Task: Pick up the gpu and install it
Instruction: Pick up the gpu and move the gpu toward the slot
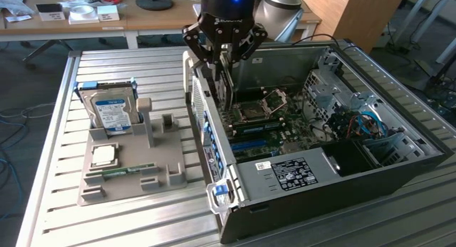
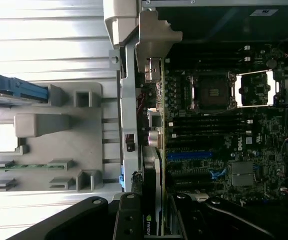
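Observation:
The gpu (image 1: 223,87) is a thin dark card hanging edge-on from my gripper (image 1: 226,63), whose fingers are shut on its upper edge. It hangs over the open computer case (image 1: 399,172), close to the case's rear wall and above the motherboard (image 1: 267,124). In the wrist view the gpu (image 2: 153,200) runs between my gripper's (image 2: 153,222) black fingers (image 2: 126,215), with a green logo near the grip. The card's lower end hangs beside the rear panel, well clear of the blue expansion slot (image 2: 189,155). The card does not touch the slot.
A grey parts holder (image 1: 171,151) lies on the slatted metal table at the exterior view's left of the case. It carries a silver hard drive (image 1: 110,111), a processor (image 1: 104,155) and a green memory stick (image 1: 128,170). A power supply (image 1: 289,175) fills the case's near end.

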`<state>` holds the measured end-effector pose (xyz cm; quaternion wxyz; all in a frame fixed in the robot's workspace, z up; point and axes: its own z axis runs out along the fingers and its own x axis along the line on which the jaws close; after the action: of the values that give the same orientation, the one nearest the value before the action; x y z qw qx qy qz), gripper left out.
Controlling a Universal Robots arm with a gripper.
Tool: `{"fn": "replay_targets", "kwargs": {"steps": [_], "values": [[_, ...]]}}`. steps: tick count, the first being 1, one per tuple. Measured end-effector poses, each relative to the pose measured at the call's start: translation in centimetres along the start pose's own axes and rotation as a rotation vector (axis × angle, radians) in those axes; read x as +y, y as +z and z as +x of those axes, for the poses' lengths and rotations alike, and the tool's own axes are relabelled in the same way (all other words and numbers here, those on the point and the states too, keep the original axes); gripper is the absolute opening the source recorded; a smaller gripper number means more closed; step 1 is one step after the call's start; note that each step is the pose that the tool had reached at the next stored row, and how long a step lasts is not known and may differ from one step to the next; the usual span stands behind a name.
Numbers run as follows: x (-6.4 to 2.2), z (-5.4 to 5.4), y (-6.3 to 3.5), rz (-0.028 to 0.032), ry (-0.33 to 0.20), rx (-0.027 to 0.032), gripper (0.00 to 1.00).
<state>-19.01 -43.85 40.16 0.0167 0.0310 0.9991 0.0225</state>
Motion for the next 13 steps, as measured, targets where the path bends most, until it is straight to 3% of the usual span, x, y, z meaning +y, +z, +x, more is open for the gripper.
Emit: {"fn": "replay_targets", "kwargs": {"steps": [13], "values": [[0.06,-1.11,0.04,-0.0015,0.000,0.0001,0.27]]}}
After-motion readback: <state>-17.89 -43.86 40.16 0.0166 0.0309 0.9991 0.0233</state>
